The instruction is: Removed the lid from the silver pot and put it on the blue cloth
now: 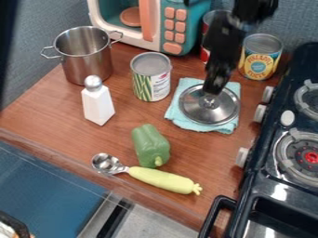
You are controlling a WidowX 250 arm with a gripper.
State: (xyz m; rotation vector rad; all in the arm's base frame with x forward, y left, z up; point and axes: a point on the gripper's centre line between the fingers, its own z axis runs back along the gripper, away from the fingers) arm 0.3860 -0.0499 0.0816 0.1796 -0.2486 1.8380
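Black handle (216, 214) and dark stove (264, 186) come nearest the camera, the handle at five o'clock, the stove running up to three, burners facing up. At six o'clock a spoon (162, 180) with a yellow-green handle lies on the wooden surface (37, 111), just below a green pepper (151, 145). The silver lid (194, 109) rests knob up on the blue cloth (229, 126), at two o'clock. Above it hangs the tool (214, 89), its tip at the knob; how far open it is, or whether it grips the knob, I cannot tell. The silver pot (90, 69) stands uncovered at eleven, a white shaker (97, 104) upright at ten. At twelve, a green-and-white can (151, 83) stands before a toy microwave (96, 18); a red can (205, 53) is at one, a yellow can (260, 62) between one and two.
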